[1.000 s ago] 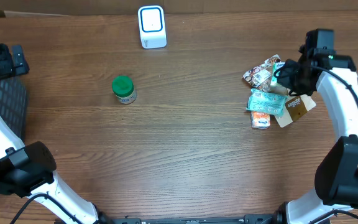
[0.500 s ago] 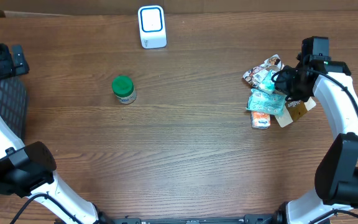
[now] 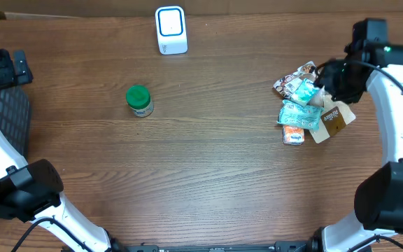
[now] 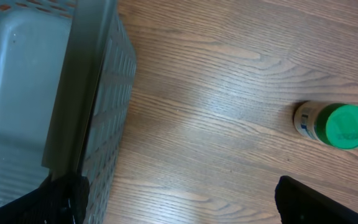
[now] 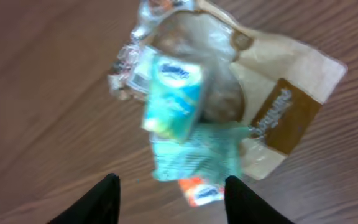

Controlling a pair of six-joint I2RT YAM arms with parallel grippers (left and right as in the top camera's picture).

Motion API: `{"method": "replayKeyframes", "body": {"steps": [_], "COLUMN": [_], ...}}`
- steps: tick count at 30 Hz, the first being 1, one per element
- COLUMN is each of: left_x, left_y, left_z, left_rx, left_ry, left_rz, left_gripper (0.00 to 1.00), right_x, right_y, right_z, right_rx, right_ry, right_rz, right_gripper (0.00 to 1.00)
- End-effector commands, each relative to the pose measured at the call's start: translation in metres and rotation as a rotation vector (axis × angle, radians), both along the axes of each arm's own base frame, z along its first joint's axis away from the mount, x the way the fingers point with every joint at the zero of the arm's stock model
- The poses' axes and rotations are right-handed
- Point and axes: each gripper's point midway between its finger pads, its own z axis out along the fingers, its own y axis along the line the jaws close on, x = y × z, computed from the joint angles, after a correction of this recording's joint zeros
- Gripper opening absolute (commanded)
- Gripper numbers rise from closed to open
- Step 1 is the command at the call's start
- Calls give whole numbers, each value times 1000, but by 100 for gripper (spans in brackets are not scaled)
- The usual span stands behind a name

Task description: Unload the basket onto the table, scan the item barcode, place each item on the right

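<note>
The grey mesh plastic basket (image 4: 110,106) runs off the left edge; the crumpled snack packets (image 5: 174,99) are blurred, print unreadable.

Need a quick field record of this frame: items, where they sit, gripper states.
scanner: white scanner, far edge of table, near centre
jar: green-lidded jar, alone, left of centre
pile: packets heaped at right, brown pouch at the bottom
left gripper: open, empty, beside basket
right gripper: open, empty, above the pile
</note>
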Motion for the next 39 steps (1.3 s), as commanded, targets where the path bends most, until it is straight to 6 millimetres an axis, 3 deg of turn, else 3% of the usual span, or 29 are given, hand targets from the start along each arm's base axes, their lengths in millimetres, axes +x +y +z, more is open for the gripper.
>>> {"method": "replayKeyframes", "body": {"steps": [1,6,14,21,33,39], "left_x": [-3,-3,-3,-3,-3,10], "left_y": [1,1,1,1,1,6], "left_z": [15,15,15,15,16,21], "left_rx": [30,30,30,30,32,46], "left_ry": [-37,-37,-37,-37,-40,-97], "left_rz": [-15,-15,-14,-14,-15,-7], "left_gripper": [100,100,100,99,99,100], "right_x": [10,14,17,10,6,5], "right_y": [31,81,128,121,118,117], "right_z": [35,56,56,35,31,30], "right_rx": [165,386,347,101,79,70], "right_ry": [-84,-166,-194,-127,-108,-103], "right_rz": [63,243,372,370,385,387], "right_gripper": [55,60,78,87,87,88]}}
